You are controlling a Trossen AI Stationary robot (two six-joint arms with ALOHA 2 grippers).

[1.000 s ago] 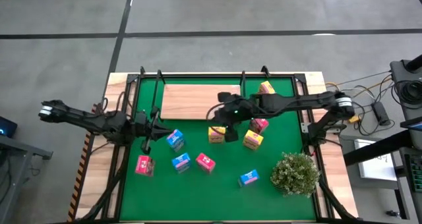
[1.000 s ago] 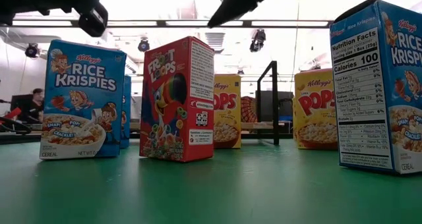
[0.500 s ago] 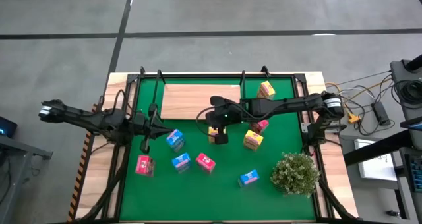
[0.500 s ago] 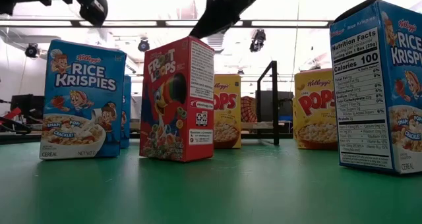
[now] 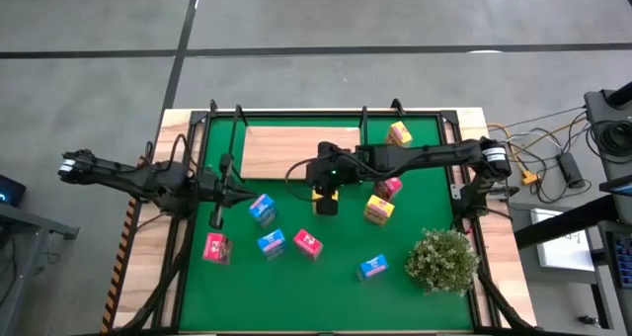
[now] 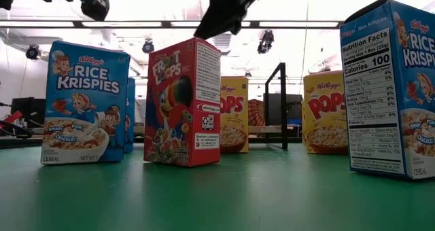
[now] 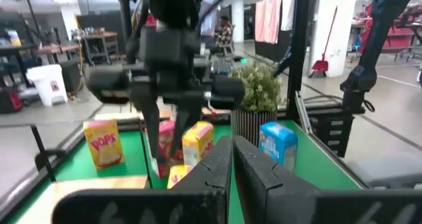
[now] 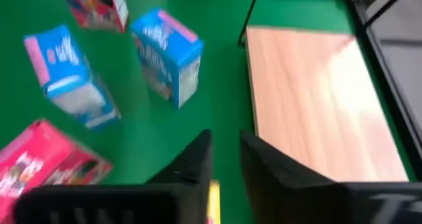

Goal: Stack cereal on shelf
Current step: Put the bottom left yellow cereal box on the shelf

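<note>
**A:** Where do we find the right gripper (image 5: 326, 202)?

**B:** Seen from above, the right arm reaches in from the table's right edge to the centre. Its gripper hangs directly over the middle yellow carton (image 5: 324, 204), just in front of the shelf (image 5: 286, 150). In the left wrist view its fingers (image 7: 153, 135) are parted and the carton's top shows beneath the gap. We cannot tell whether they touch it.

**A:** And the left gripper (image 5: 218, 215)?

**B:** It hovers over the green mat (image 5: 326, 296) near the shelf's left front corner. Its fingers (image 7: 211, 178) are drawn together with only a sliver between them, and it grasps nothing.

**A:** Where is the cereal?

**B:** We count nine cartons, all on the mat.
- The back yellow carton (image 5: 399, 132) sits just right of the shelf.
- The front yellow carton (image 5: 379, 210) and a pink-red carton (image 5: 388, 188) sit close together, right of centre.
- The first blue carton (image 5: 262, 209) is near the left gripper, and the second blue carton (image 5: 271, 243) is in front of it.
- The other pink-red cartons (image 5: 307, 244) flank the second blue carton, one on each side.
- The third blue carton (image 5: 372, 267) stands beside the plant (image 5: 442, 259).

**A:** And the shelf?

**B:** It is a light-wood board lying at the back of the mat.
</note>
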